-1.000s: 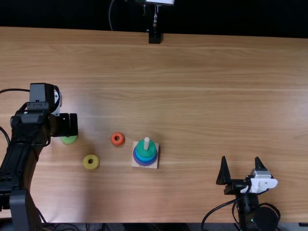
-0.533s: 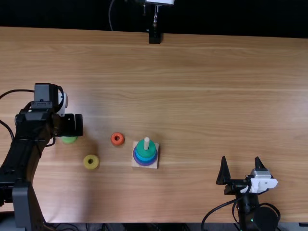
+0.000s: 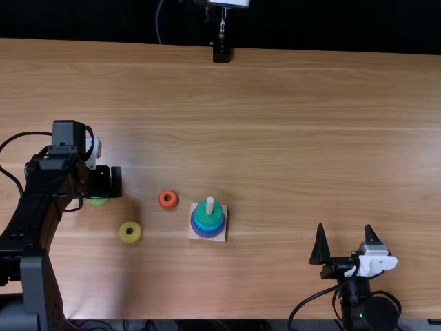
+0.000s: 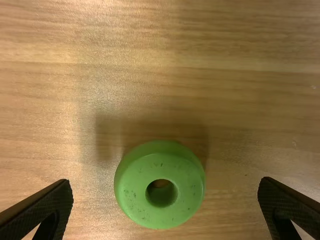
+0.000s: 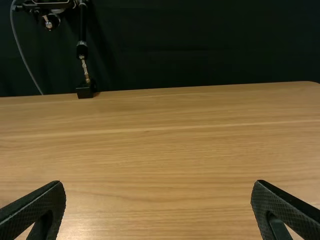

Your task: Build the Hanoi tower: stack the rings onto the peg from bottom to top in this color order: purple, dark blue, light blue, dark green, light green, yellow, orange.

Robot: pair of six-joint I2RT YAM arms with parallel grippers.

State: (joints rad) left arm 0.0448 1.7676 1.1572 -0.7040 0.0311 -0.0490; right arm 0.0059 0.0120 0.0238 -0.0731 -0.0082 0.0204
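Spreading the right hand wide above the near part of the desk, well apart from the rings. Farther in, has the yellow ring flat on the desk, hole up, to the left of the base. Bears the peg upright on that base, threaded with purple at the bottom, blue above, then dark green uppermost, pale tip poking out. Can't tell the blue layers apart from this height.

Just beyond the yellow ring, between base and left hand, has the orange ring lying flat, near the stack but apart from it. Over on the left, has the light green ring on the desk, partly hidden beneath the left hand in the top view. Holds that hand spread too, pointing down over the ring; in the left wrist view, has a finger off to either side, both apart from the green, with the hole facing up between them.

At the far edge, near the middle, has a black stand planted, with dark cloth behind.
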